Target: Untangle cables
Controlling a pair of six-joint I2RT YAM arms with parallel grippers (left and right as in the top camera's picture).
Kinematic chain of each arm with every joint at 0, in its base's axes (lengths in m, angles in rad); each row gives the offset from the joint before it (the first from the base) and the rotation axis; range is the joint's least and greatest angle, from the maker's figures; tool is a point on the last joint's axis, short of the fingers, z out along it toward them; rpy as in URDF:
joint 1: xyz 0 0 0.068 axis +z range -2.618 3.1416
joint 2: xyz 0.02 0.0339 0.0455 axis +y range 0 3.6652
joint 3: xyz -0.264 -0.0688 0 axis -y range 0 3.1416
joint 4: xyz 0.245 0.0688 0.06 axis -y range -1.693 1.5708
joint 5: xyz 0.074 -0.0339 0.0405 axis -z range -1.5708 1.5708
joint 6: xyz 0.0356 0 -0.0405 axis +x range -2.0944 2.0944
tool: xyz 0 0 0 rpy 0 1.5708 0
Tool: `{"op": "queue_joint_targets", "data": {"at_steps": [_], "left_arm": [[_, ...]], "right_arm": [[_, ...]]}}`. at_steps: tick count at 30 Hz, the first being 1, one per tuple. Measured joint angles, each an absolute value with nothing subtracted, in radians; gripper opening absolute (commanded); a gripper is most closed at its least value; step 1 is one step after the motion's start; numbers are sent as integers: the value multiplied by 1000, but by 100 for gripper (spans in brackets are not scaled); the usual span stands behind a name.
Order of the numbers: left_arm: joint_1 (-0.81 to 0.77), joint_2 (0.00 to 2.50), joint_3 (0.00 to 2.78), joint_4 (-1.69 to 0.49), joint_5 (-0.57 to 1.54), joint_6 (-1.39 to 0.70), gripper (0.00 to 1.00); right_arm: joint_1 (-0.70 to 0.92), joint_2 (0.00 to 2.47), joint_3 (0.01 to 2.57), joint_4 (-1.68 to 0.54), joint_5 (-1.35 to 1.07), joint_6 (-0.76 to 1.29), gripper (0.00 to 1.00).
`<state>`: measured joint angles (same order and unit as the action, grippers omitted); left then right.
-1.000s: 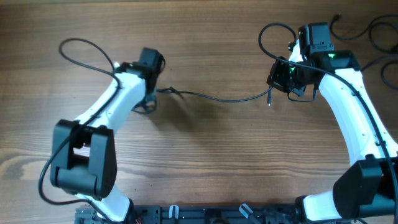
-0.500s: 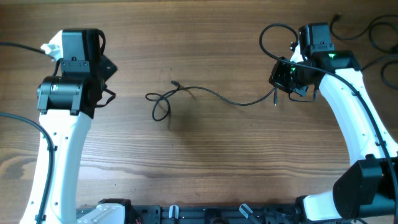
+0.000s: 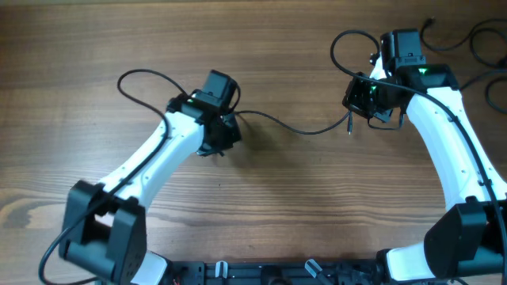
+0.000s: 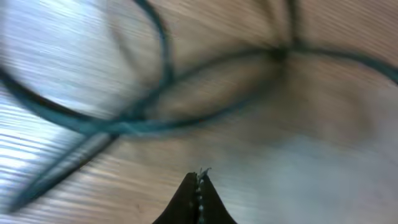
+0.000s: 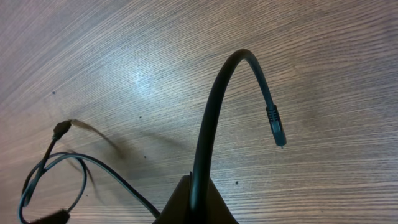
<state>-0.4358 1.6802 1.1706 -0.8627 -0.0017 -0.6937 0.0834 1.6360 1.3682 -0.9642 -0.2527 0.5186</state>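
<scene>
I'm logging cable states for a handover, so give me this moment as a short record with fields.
cable: black, slack across the table
right gripper: shut on cable near one end
plug: free, beyond the grip
left gripper: shut, holding nothing, over the loops
tangle: loops crossed, not yet undone

Wood-grain table [image 3: 261,206], black cable [image 3: 305,131] trailing across its upper middle, looped at left
</scene>
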Motion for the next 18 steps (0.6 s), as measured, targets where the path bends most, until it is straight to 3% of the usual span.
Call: {"op": "queue_joint_targets", "data": {"at_steps": [6, 18], "left_arm": [[-437, 1745, 1170, -810, -365, -773, 4], [-267, 1775, 1170, -750, -660, -785, 4]], "right_arm": [[83, 1636, 1368, -964, -253, 519, 4], [83, 1636, 1368, -965, -253, 519, 4]]}}
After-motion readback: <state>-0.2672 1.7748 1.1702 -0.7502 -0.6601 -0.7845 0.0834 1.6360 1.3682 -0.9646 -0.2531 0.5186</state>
